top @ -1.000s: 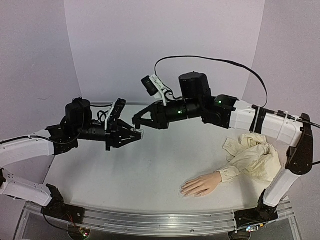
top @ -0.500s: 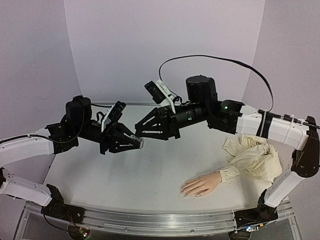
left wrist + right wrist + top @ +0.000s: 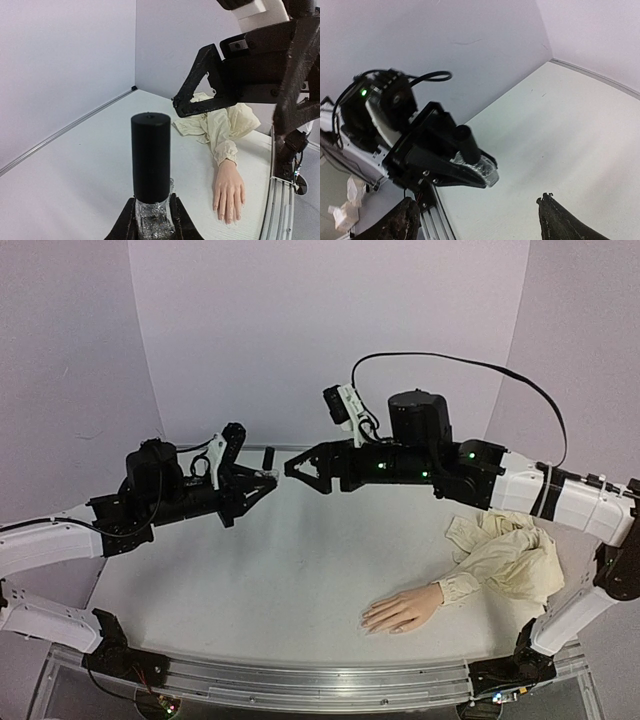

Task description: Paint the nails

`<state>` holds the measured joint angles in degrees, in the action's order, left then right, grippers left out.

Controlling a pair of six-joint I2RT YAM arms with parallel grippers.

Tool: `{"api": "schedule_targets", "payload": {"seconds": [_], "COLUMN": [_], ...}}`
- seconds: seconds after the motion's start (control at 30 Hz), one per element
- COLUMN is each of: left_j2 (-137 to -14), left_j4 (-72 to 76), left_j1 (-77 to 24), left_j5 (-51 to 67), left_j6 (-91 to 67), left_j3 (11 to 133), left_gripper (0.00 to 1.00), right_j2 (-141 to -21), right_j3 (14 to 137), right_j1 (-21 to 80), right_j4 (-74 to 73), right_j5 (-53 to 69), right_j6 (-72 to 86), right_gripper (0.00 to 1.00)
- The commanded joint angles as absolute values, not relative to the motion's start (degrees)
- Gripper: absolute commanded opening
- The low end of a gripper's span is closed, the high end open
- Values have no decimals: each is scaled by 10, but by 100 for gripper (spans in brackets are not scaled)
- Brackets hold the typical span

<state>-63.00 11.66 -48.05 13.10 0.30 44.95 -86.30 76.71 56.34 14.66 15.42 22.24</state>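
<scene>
A skin-coloured mannequin hand (image 3: 405,609) lies palm down near the table's front edge, its nails (image 3: 227,216) tiny at the fingertips. Its cream cloth sleeve (image 3: 512,555) is bunched at the right. My left gripper (image 3: 258,484) is shut on a small glass polish bottle (image 3: 152,220), held above the table with its black cap (image 3: 150,152) pointing up. My right gripper (image 3: 296,468) hovers just right of the cap with its jaws wide open and nothing between them. In the right wrist view the bottle (image 3: 482,169) and cap (image 3: 467,142) sit ahead of my open fingers (image 3: 559,222).
The white table (image 3: 300,570) is walled by pale lilac panels at the back and sides. A metal rail (image 3: 300,680) runs along the near edge. A black cable (image 3: 460,365) loops above the right arm.
My right gripper has opened wide and drawn back to the right, apart from the cap. The left gripper has risen and turned, still shut on the bottle.
</scene>
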Motion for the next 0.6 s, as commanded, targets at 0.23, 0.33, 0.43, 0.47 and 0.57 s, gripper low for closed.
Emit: {"api": "schedule_targets", "payload": {"seconds": [0.23,0.33,0.43,0.47,0.57], "left_j2": [-664,-669,-671,-671,-673], "left_j4": [153,153,153,153,152], "left_j1": [-503,-505,-505,-505,-505], "left_j5": [50,49,50,53,64], "left_j6": [10,10,10,10,11], "left_j3": [475,479,481,483,485], "left_gripper": [0,0,0,0,0], "right_j2": [-951,-969,-983,-987,-994], "right_j3": [872,890,899,902,909], "right_j1": [578,579,581,581,581], "right_j4": [176,172,168,167,167], "right_j5": [61,63,65,68,77], "right_j6": [301,300,303,303,302], "right_gripper": [71,63,54,47,35]}}
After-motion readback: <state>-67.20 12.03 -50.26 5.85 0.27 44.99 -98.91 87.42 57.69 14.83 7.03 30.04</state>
